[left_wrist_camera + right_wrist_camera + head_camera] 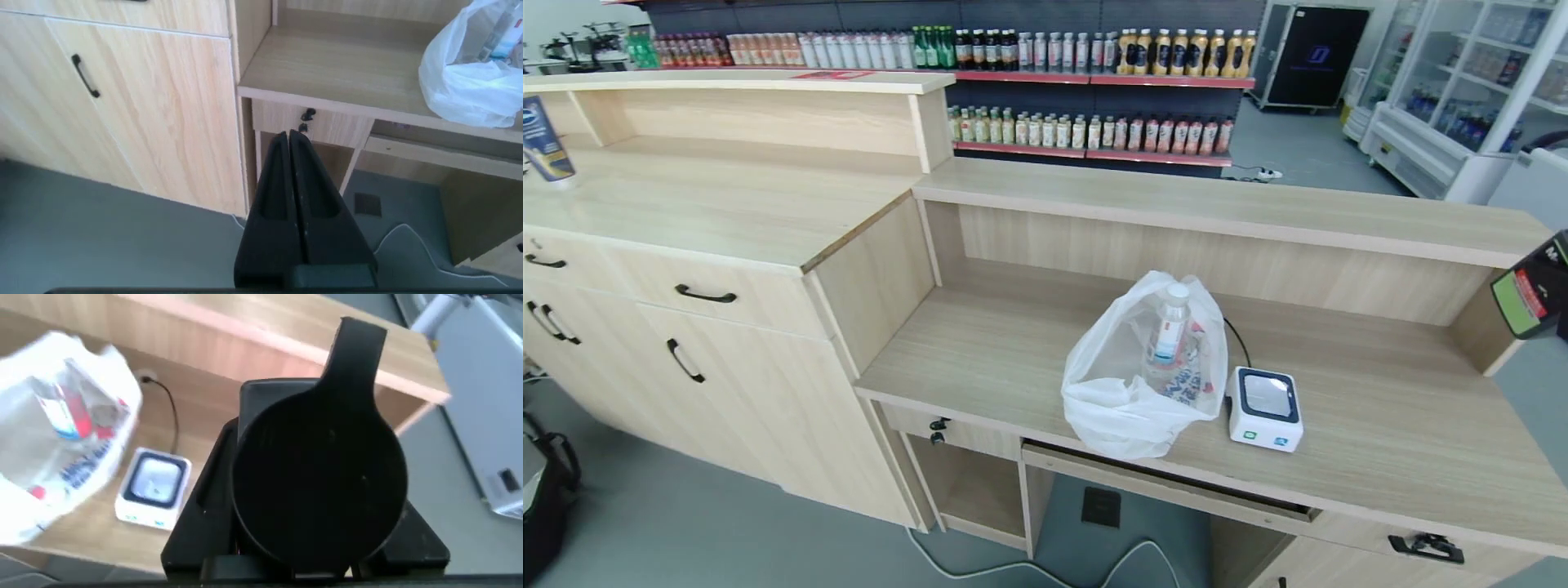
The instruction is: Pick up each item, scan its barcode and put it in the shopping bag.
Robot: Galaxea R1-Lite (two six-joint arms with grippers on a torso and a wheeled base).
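A white plastic shopping bag stands open on the lower wooden counter, holding a clear bottle and some packets. Right beside it sits a small white barcode scanner with a dark window. My right gripper is shut on a black round container, held above the counter to the right of the scanner and the bag. The container's green and red label shows at the right edge of the head view. My left gripper is shut on nothing, high over the floor before the counter.
A taller cabinet with black-handled drawers and doors stands to the left of the counter. A raised back ledge runs behind the work surface. Shelves of bottles and glass fridges stand beyond. A cable lies on the floor.
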